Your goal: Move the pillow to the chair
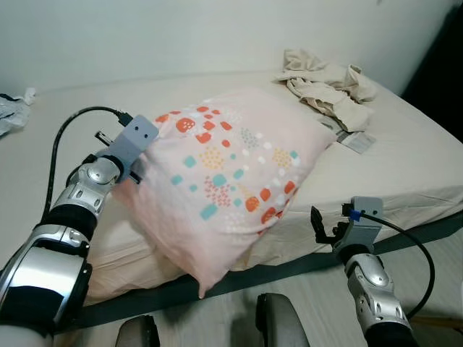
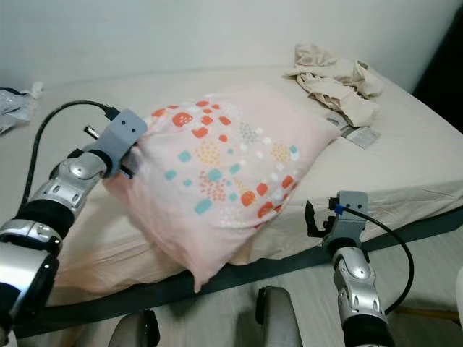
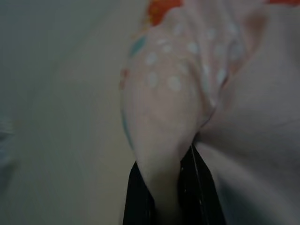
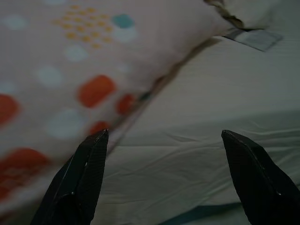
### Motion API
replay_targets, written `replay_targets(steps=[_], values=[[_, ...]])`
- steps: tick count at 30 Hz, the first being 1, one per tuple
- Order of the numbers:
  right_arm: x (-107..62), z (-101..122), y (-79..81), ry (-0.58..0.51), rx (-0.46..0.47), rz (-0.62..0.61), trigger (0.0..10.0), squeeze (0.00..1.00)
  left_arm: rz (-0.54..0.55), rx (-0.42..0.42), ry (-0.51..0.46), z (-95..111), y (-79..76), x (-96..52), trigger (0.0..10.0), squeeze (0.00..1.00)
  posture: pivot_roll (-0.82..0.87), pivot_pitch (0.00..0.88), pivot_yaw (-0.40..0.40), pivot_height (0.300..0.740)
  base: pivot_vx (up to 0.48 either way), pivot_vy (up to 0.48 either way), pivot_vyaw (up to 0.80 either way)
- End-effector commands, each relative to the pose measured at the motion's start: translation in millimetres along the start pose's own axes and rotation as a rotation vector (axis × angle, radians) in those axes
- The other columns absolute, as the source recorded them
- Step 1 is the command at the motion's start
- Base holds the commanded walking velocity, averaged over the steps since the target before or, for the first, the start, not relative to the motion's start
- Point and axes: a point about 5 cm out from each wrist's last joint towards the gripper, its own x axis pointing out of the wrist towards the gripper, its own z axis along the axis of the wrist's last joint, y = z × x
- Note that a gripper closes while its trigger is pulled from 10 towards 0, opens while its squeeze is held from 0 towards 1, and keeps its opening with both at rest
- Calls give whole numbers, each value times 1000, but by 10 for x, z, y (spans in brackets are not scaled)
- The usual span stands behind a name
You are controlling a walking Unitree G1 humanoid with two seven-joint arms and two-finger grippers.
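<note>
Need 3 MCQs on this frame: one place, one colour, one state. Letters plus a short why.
1. Where does the crumpled beige cloth lie?
A. on the floor
B. on the bed's far right part
C. on the pillow

2. The pillow's ground colour?
A. pale pink
B. dark blue
C. green

3. State of the right gripper?
A. shut on the pillow
B. shut on the cloth
C. open

Key: B, it sits on the mattress beyond the pillow; A, pink with coloured dots; C, fingers spread, while the left gripper pinches the pillow's edge.

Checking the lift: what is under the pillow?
The bed lies under the pillow, whose near corner hangs past the edge. The left gripper pinches one corner. Whatever the pillow's middle covers is hidden.
</note>
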Motion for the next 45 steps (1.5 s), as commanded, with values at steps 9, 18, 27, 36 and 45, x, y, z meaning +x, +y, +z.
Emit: replay_targets(steps=[9, 18, 27, 36, 45], values=[[-19, -66, 32, 23, -4, 17, 10000, 0, 110, -398, 1, -166, -39, -25, 10000, 1000, -77, 98, -49, 561, 0, 0, 0], [11, -51, 69, 23, -5, 28, 10000, 0, 224, -490, 46, -347, 139, -124, 10000, 0, -74, 98, -49, 561, 0, 0, 0], [11, -62, 84, 24, -1, 27, 10000, 0, 288, -438, 69, -504, 313, -258, 10000, 0, -72, 99, -45, 561, 0, 0, 0], [-7, -67, -13, 22, -4, -11, 10000, 0, 191, -811, 229, -852, 366, -459, 10000, 0, -64, 101, -25, 561, 0, 0, 0], [-6, -100, 28, 30, 3, -2, 10000, 0, -147, -1388, 357, -1251, -457, -752, 10000, 0, -60, 108, -29, 561, 0, 0, 0]])
